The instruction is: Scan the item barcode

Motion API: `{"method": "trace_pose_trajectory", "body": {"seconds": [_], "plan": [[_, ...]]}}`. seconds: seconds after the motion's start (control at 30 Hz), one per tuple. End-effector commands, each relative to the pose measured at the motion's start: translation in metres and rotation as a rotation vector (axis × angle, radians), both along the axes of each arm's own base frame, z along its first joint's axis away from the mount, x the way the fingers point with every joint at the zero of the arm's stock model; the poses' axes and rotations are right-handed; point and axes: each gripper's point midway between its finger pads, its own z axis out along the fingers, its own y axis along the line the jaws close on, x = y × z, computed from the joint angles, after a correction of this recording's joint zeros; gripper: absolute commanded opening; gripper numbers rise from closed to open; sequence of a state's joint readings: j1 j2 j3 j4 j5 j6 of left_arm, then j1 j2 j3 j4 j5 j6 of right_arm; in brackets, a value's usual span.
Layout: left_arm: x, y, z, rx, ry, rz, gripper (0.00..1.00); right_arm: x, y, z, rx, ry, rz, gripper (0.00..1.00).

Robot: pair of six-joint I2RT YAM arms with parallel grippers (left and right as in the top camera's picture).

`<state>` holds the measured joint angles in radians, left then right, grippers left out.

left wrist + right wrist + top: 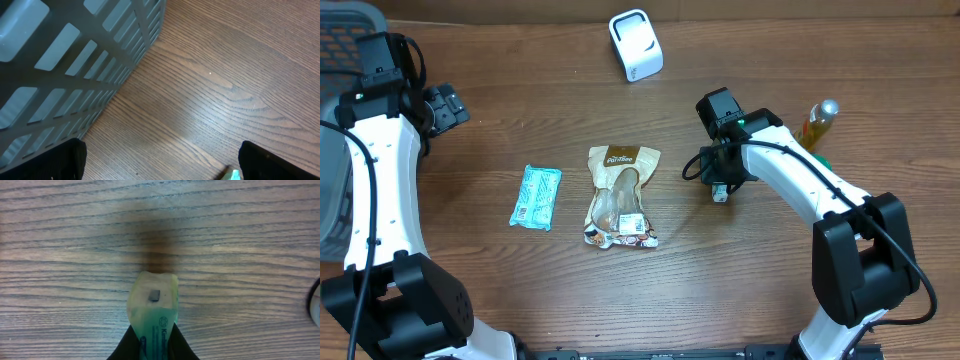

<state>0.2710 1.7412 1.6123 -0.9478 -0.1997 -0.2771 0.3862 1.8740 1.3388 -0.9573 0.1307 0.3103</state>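
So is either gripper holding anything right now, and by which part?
Right gripper pinches a small green packet by one end. Left gripper is open, empty.

Scanner [636, 45] behind pouch [622, 197]; packet [536, 197] left; bottle [817, 125] right; basket [340, 40] far left; sachet [152, 305] between right fingers [122, 349].

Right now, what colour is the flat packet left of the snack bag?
The flat packet is light blue, clearest in the overhead view.

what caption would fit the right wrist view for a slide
Right pincer shut on a pale green packet, held over the wooden table.
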Motion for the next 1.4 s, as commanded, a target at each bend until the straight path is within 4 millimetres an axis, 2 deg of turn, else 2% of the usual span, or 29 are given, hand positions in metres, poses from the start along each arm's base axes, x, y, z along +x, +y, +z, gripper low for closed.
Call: {"method": "trace_pose_trajectory", "body": {"seconds": [0.0, 0.8, 1.0, 1.37], "plan": [[0.002, 0.004, 0.011, 0.023, -0.021, 0.000, 1.00, 0.009, 0.003, 0.011, 0.016, -0.039, -0.001, 0.09], [0.002, 0.004, 0.011, 0.023, -0.021, 0.000, 1.00, 0.008, 0.002, 0.011, 0.014, -0.035, -0.002, 0.11], [0.002, 0.004, 0.011, 0.023, -0.021, 0.000, 1.00, 0.013, -0.013, 0.013, -0.063, -0.075, -0.075, 0.11], [0.002, 0.004, 0.011, 0.023, -0.021, 0.000, 1.00, 0.011, -0.024, 0.008, -0.117, -0.082, -0.082, 0.11]]}}
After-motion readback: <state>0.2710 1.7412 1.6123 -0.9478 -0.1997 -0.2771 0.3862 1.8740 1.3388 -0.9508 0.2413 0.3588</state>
